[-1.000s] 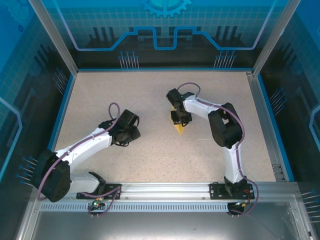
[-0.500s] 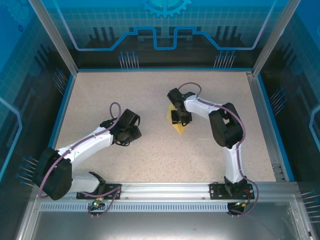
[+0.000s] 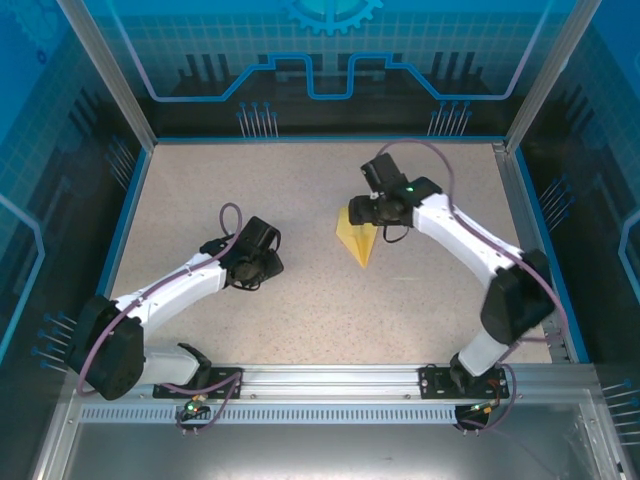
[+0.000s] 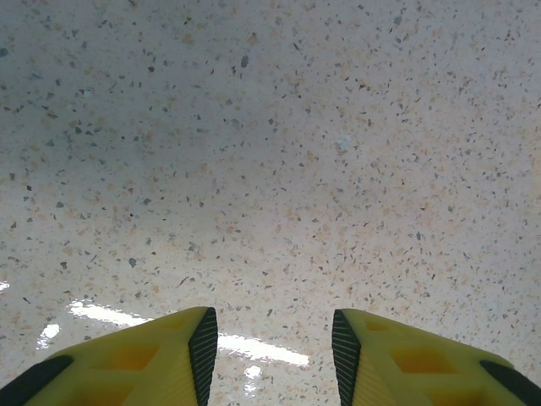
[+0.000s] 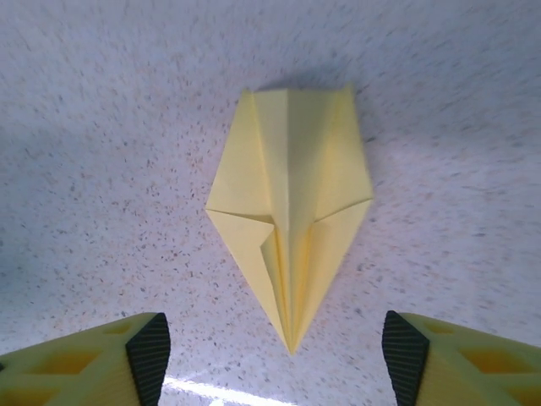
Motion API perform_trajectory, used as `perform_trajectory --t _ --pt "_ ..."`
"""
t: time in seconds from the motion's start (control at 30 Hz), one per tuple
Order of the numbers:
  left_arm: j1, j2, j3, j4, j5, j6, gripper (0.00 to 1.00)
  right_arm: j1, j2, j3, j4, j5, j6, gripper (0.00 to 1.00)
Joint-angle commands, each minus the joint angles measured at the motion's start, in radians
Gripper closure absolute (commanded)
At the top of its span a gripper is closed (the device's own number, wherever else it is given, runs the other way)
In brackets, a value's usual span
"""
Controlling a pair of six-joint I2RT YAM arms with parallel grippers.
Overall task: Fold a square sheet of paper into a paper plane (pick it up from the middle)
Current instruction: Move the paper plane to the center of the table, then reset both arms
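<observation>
Right tool [image 5: 275, 365] stood with its 2 yellow fingers [image 5: 93, 359] spread wide, their black pads facing each other across an open gap and clamping nothing. Between and beyond them, in the right wrist view, lay the small yellow paper plane [image 5: 290, 211], a narrow pointed dart with a centre crease, flat on the speckled beige tabletop [image 5: 101, 127]. Its sharp nose pointed toward the gap between the fingers and its blunt wide end pointed away from them, and neither finger touched the paper. From the top camera the paper plane [image 3: 358, 242] sat a little right of the tabletop's [image 3: 250, 190] middle, with its nose aimed toward the near edge and its wide end toward the far wall. In that view the right tool [image 3: 357, 212] hung at the wide end of the dart, the white arm reaching in from the right; whether it was above the paper or just beside it could not be told from that angle. Well apart to the left, the left tool [image 3: 264, 264] was low over bare tabletop. In the left wrist view the left tool [image 4: 270, 351] had its 2 yellow fingers [image 4: 161, 359] moderately apart, with nothing but speckled surface and a streak of glare between them.
</observation>
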Motion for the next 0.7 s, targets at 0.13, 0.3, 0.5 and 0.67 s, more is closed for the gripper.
perform_trajectory --t 0.13,0.3,0.5,0.67 --pt "0.009 -0.034 0.013 0.03 -0.027 0.039 0.46 -0.012 -0.314 -0.237 0.147 0.27 -0.058 0.09" --pt "0.009 -0.08 0.006 0.022 -0.105 0.063 0.3 -0.068 -0.402 -0.351 0.17 0.485 -0.095 0.0" --pt "0.01 -0.134 0.025 -0.037 -0.274 0.117 0.04 -0.229 -0.326 -0.545 0.381 0.455 -0.272 0.01" --pt "0.037 -0.169 0.042 -0.081 -0.417 0.175 0.01 -0.316 -0.259 -0.728 0.72 0.302 -0.367 0.01"
